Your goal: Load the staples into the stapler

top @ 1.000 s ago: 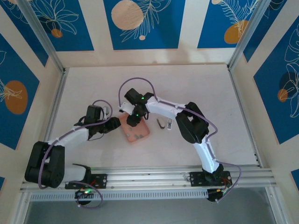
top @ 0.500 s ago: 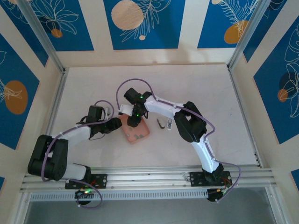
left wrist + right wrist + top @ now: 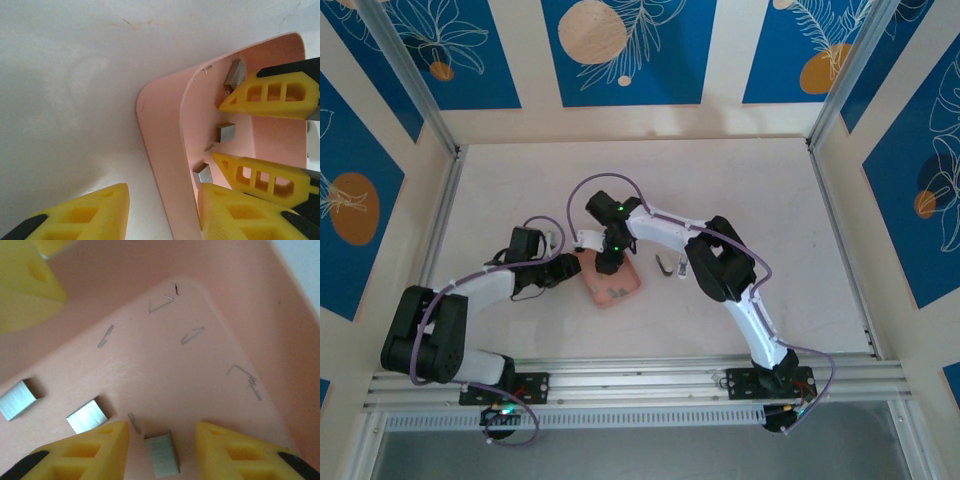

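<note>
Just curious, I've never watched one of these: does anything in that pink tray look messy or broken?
Yes. Among the neat staple blocks in the pink tray, several single loose staples lie scattered, some bent open.

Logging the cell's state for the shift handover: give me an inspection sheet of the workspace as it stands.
Surface: white table.
Job's things: pink tray holding short staple strips; stapler on the table right of it.
Clutter: loose single staples in the tray.
End effectors: left end effector open, straddling the tray wall; right end effector open, astride one strip.
Cables: purple cable looping from each arm.
Surroundings: blue-and-cream patterned walls, metal frame.
</note>
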Motion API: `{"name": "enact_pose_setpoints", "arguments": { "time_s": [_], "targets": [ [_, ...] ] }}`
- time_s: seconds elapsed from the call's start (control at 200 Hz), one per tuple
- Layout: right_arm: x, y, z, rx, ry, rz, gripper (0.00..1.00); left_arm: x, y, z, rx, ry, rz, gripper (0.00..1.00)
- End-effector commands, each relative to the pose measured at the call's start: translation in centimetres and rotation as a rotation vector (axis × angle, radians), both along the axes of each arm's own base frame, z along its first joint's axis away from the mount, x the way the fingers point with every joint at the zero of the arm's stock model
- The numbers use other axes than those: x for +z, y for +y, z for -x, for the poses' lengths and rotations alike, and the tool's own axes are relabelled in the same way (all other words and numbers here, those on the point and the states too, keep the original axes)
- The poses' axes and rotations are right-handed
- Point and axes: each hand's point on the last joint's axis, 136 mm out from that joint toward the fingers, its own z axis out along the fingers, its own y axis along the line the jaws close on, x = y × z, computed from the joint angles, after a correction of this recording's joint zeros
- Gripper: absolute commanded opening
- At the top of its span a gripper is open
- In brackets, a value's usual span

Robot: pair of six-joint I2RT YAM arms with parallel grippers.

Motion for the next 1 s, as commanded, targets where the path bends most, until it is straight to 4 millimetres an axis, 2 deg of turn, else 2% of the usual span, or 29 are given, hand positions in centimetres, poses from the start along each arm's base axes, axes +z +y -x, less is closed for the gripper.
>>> {"name": "enact_pose_setpoints", "arguments": {
  "time_s": [0.0, 0.185, 0.43, 0.715, 0.995],
  "targets": [
    [-0.2, -0.2, -0.5, 0.013, -0.006, 0.012, 0.37, 0.4, 0.2, -0.2, -0.005, 0.007, -0.008, 0.4],
    [-1.8, -0.8, -0.3, 0.009, 0.012, 0.046, 0.33, 0.6, 0.2, -0.3, -0.007, 0.003, -0.011, 0.4],
    [-2.0, -0.6, 0.3, -0.003, 0.045, 0.048, 0.2, 0.9, 0.1, -0.5, -0.011, -0.003, -0.01, 0.4],
    [2.3, 0.7, 0.9, -0.066, 0.04, -0.047, 0.13, 2.6, -0.1, -1.2, -0.02, -0.057, 0.004, 0.4],
    [7.2, -0.3, 1.2, -0.225, 0.058, -0.169, 0.13, 4.8, 0.1, -1.4, -0.04, -0.108, -0.035, 0.4]
  ]
}}
